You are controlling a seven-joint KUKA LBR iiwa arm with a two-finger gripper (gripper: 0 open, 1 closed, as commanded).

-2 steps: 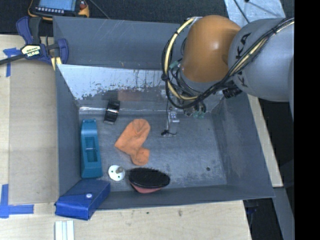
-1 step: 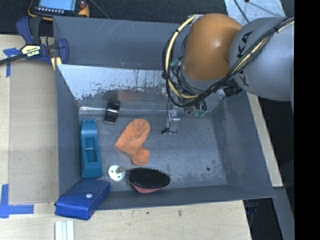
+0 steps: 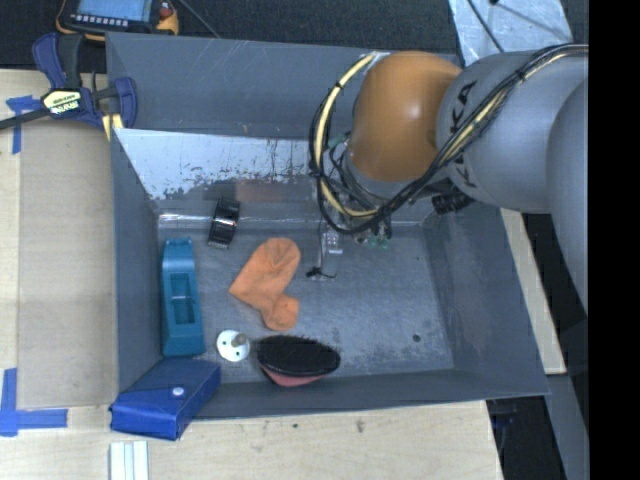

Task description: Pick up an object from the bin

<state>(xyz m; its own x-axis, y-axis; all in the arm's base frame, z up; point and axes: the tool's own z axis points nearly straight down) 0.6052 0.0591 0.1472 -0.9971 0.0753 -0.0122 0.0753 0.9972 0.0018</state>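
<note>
An orange cloth (image 3: 268,278) lies crumpled mid-frame on the bin's (image 3: 400,308) scuffed, speckled grey floor. The gripper (image 3: 325,260) hangs just right of it, and I cannot tell whether it is released or clenched. A black brush (image 3: 297,356) and a white disc (image 3: 232,345) lie below, and a blue block (image 3: 180,298) is at the left.

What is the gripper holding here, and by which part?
Nothing that can be seen. The gripper hangs beside the orange cloth, at its right edge, over the bin floor; whether it touches the cloth cannot be told.

Dark floor (image 3: 280,3) (along the top), pale table (image 3: 60,268)
</note>
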